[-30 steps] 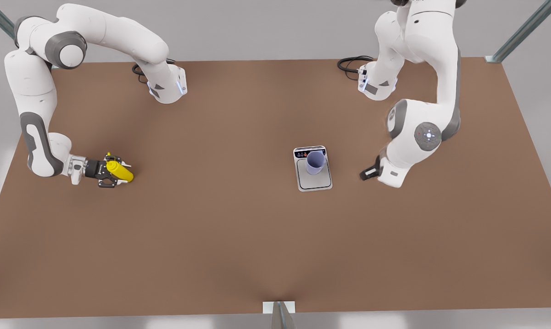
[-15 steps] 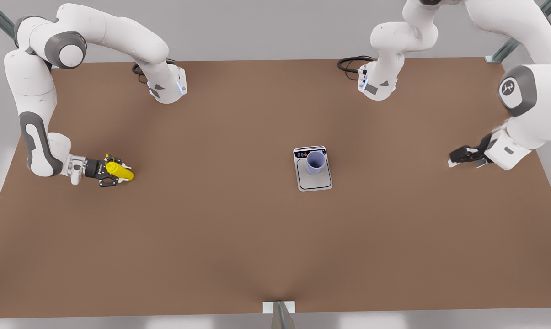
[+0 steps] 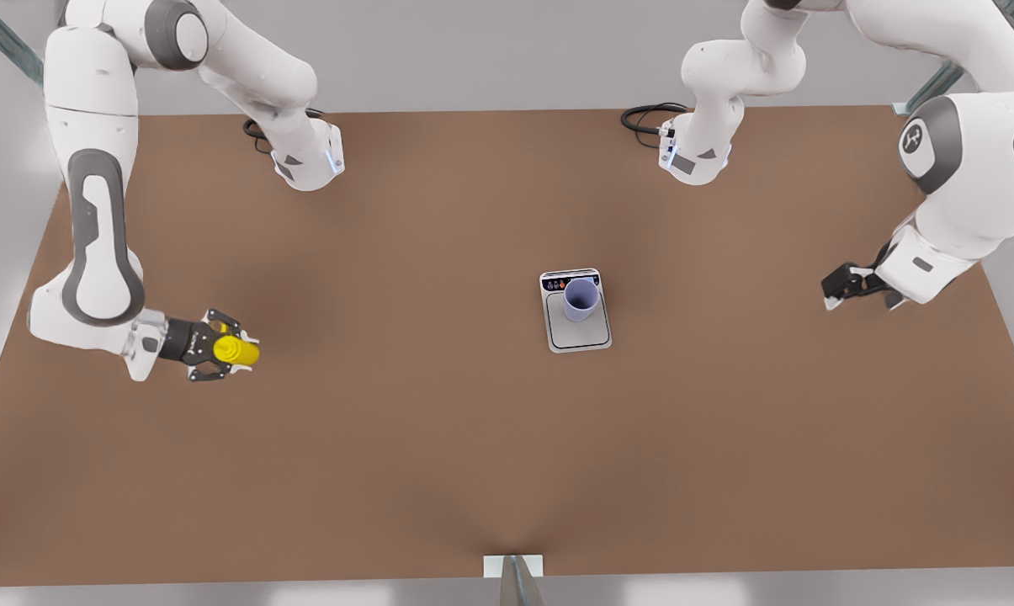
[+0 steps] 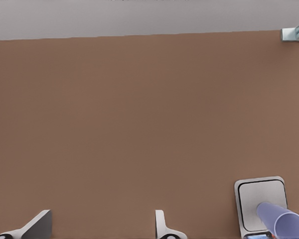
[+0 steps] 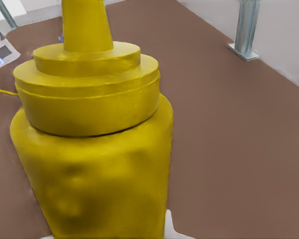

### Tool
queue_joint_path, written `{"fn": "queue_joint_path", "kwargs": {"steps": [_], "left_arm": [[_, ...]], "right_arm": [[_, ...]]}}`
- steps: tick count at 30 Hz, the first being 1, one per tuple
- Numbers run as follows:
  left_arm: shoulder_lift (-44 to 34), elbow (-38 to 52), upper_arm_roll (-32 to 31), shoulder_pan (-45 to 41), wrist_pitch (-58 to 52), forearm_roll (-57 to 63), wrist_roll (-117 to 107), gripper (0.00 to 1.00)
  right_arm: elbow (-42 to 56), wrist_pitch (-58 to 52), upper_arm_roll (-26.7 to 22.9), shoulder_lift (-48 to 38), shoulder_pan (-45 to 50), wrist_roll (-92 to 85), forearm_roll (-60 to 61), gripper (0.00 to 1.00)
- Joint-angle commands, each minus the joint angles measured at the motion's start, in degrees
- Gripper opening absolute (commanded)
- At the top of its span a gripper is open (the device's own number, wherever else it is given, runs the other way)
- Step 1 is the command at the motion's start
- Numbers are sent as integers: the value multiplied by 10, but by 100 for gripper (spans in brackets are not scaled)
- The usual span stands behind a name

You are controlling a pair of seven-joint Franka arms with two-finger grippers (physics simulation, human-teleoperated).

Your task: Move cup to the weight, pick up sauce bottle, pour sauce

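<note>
While the right tool (image 3: pixel 220 351) sits clamped on the yellow sauce bottle (image 3: pixel 236 351) at the front view's left, the bottle hangs clear of the brown bench (image 3: pixel 406 438), its nozzle (image 5: pixel 84 22) aimed up and back toward the wrist camera's side; the lavender cup (image 3: pixel 581 298) stands upright on the silver scale (image 3: pixel 576 310), at the end near the dark display strip (image 3: pixel 570 280), well apart from the bottle; the left tool (image 3: pixel 839 288) waits near the bench's edge at the front view's right, its two pale fingertips (image 4: pixel 162 226) spread apart with nothing between them.

Judging by this layout, the cup step looks done and the carry to the scale comes next; several things could spoil it. The bottle's body looks dented in the right wrist view, so a hard squeeze may push sauce out early; a loose hold may let the smooth cylinder turn or slide once tilted. The cup's mouth is narrow beside the scale's plate, so a nozzle stopped short or off to one side would drop sauce on the plate or the display; a low approach could knock the light cup over or off the scale. How full the bottle is cannot be told, so the tilt needed is a guess; too steep a tip risks a gush.
</note>
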Motion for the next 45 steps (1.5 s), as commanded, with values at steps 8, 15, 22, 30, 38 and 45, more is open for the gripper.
{"fn": "queue_joint_path", "kwargs": {"steps": [8, 15, 22, 30, 38, 45], "left_arm": [[23, 0, 2, 2, 9, -3, -6, 100], [25, 7, 0, 2, 9, 0, -7, 100], [25, 8, 0, 2, 10, 1, -7, 100], [25, 9, 0, 2, 17, 2, -7, 100], [24, 9, 0, 2, 18, 2, -7, 100], [22, 20, 4, 3, 15, 4, 2, 100]], "right_arm": [[28, 254, -3, -17, 305, 340, -32, 58], [68, 341, -2, 13, 455, 670, -312, 58], [137, 308, -4, 71, 566, 807, -551, 58], [229, 75, 0, 117, 618, 804, -734, 58], [280, 22, 0, 176, 660, 806, -835, 58], [284, -1, -1, 191, 669, 807, -877, 58]]}}
